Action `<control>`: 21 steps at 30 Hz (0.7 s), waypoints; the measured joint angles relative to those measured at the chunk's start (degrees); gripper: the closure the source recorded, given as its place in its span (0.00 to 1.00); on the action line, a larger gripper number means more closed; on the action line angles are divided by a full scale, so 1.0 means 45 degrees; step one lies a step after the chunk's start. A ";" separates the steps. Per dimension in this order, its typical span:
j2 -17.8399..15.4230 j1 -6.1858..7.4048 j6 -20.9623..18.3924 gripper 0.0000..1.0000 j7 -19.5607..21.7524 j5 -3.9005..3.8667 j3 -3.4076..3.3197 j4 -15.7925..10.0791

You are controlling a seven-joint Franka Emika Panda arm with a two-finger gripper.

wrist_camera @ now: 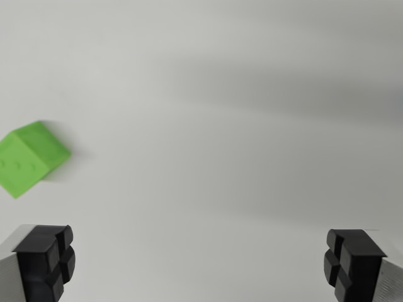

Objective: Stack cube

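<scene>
One green cube (30, 157) is all the wrist view shows of the blocks. It sits on the white counter (220, 126), far out at about nine o'clock in the picture, turned so a corner points our way. The picture's left edge cuts off a bit of it. It looks a little blurry.

The gripper (200, 264) is spread wide apart and holds nothing. One of the black fingers (45, 261) is at about seven o'clock and the other is at about five o'clock. Only bare counter lies between them. The cube is well apart from both, up and to the left of the near one.

I think the job is at the very start, the part where the arm goes to get a block. No second cube can be seen, so I cannot tell where the stack will go.

Next, the arm would need to slide toward nine o'clock until the cube sits in the middle of the gap. It may also need to twist a bit, so the flat sides of the cube face the pads. Then it can go down and squeeze.
</scene>
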 joint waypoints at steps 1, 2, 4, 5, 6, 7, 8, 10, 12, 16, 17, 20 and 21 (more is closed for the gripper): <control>0.0000 0.0028 0.0063 0.00 -0.0046 -0.0004 0.0023 -0.0065; 0.0000 0.0059 0.0123 0.00 -0.0092 -0.0008 0.0045 -0.0127; 0.0000 0.0123 0.0243 0.00 -0.0199 -0.0017 0.0094 -0.0249; 0.0000 0.0153 0.0309 0.00 -0.0251 -0.0021 0.0120 -0.0311; 0.0000 0.0170 0.0344 0.00 -0.0277 -0.0023 0.0131 -0.0345; 0.0003 0.0203 0.0417 0.00 -0.0328 -0.0029 0.0155 -0.0414; 0.0008 0.0246 0.0494 0.00 -0.0394 -0.0035 0.0181 -0.0487; 0.0016 0.0302 0.0602 0.00 -0.0482 -0.0045 0.0218 -0.0579; 0.0033 0.0371 0.0729 0.00 -0.0580 -0.0062 0.0270 -0.0700; 0.0102 0.0518 0.1025 0.00 -0.0794 -0.0097 0.0383 -0.0927; 0.0120 0.0560 0.1101 0.00 -0.0849 -0.0105 0.0409 -0.0987; 0.0179 0.0661 0.1274 0.00 -0.0993 -0.0125 0.0477 -0.1122; 0.0206 0.0703 0.1358 0.00 -0.1046 -0.0136 0.0504 -0.1173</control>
